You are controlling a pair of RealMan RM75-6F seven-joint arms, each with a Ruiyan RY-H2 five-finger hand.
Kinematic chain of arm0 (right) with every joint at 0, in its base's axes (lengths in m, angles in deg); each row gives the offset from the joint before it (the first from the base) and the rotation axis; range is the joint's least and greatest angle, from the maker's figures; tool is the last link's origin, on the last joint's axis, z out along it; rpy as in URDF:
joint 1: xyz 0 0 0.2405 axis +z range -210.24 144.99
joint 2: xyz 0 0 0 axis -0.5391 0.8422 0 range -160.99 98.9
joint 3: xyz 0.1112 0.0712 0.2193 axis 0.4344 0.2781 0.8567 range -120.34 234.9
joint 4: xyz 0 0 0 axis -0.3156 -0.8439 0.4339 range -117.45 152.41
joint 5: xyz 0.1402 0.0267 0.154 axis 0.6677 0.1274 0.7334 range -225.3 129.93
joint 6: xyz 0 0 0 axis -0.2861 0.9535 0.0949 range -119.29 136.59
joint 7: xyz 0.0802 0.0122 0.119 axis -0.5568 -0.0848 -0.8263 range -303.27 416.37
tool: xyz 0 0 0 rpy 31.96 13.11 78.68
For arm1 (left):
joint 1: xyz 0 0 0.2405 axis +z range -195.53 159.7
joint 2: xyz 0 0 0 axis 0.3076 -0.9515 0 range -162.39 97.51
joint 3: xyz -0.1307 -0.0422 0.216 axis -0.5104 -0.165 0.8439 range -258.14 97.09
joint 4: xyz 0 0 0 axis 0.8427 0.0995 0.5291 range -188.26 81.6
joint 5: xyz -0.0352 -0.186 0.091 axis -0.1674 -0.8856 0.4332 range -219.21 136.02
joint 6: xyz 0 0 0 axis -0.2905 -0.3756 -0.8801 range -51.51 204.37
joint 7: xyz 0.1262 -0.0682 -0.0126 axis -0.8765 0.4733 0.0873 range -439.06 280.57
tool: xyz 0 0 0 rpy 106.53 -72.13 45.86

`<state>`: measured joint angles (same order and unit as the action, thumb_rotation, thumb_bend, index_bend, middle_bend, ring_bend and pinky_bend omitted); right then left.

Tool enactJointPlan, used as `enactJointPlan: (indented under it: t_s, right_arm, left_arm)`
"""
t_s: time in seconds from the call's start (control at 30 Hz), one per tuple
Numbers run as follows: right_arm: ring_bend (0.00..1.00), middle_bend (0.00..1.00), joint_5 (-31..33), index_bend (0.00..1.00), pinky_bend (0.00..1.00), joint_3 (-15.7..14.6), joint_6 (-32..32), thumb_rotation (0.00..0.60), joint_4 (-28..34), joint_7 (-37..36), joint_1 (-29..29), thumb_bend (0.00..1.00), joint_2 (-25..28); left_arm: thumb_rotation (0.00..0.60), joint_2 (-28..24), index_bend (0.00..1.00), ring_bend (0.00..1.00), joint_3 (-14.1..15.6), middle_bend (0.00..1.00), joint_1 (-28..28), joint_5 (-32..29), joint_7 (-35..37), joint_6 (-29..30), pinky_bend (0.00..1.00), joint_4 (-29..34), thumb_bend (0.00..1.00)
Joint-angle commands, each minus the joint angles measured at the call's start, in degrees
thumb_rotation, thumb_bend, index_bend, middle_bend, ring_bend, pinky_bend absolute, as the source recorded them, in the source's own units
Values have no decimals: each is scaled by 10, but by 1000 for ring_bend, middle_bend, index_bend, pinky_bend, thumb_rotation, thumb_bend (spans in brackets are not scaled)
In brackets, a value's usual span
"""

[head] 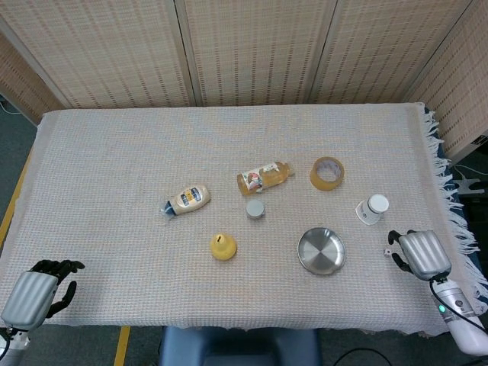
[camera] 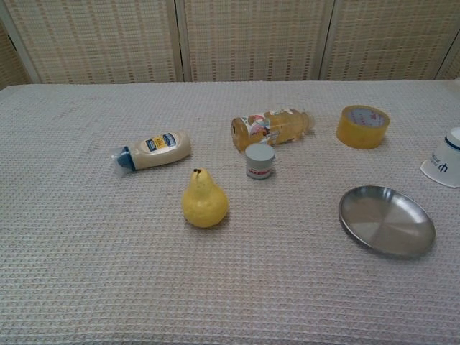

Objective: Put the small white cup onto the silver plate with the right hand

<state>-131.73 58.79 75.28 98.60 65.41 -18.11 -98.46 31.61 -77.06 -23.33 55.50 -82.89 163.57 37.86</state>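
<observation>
A table (head: 114, 152) under a pale waffle-weave cloth (camera: 86, 273) carries 8 things: a small white cup (head: 372, 208), silver plate (head: 321, 251), yellow tape roll (head: 326, 174), juice bottle (head: 264, 177), squeeze bottle (head: 187, 200), pear (head: 223, 246), little jar (head: 255, 209) and tiny white cube.

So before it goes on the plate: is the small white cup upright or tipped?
Standing, not tipped. The small white cup stands on the cloth, and the silver plate is empty.

The silver plate (head: 321, 251), left of the right hand (head: 421, 255), looked like smooth, glossy metal. Under it the tablecloth (head: 114, 168) was matt, waffle-woven cloth. The hand's back was ribbed, silvery.
</observation>
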Motion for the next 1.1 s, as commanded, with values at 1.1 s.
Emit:
enactJointPlan:
  t_s: [1.1]
  right_arm:
    - [730, 840, 13, 514, 1000, -14, -66, 600, -176, -114, 30, 203, -100]
  left_arm:
    - [600, -1, 369, 419, 1, 441, 0, 7, 4, 2, 379, 0, 515]
